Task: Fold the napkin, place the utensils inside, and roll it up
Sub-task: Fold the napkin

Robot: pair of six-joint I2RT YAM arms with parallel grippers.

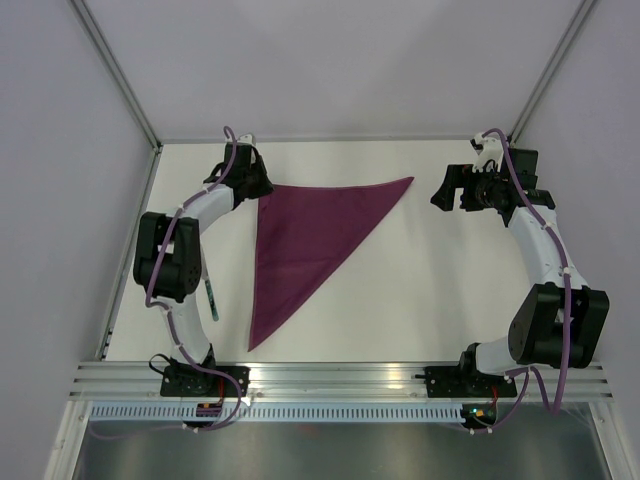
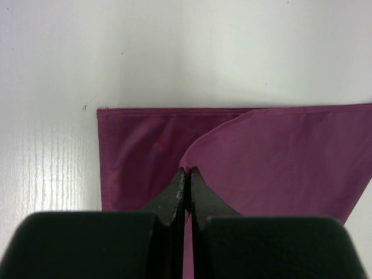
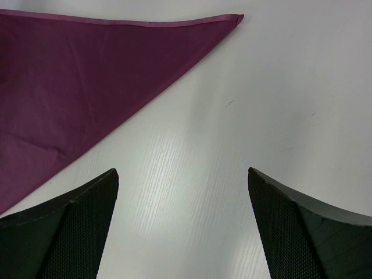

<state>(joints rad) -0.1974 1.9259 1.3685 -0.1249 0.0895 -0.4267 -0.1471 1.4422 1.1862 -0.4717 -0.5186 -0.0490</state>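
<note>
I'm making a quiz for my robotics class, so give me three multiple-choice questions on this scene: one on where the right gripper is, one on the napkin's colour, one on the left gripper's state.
1. Where is the right gripper relative to the napkin?
A. Over its middle
B. Over bare table beyond its right tip
C. Under its left corner

2. What colour is the napkin?
A. Dark magenta-purple
B. White
C. Green

3. How is the left gripper?
A. Wide open
B. Shut on the napkin
C. Out of view

Answers:
1 B: its wrist view shows white table between the spread fingers, with the napkin's tip up at the top.
2 A: every view shows the same purple cloth.
3 B: its fingers are pressed together, and the napkin's upper layer curls up into them.
</note>
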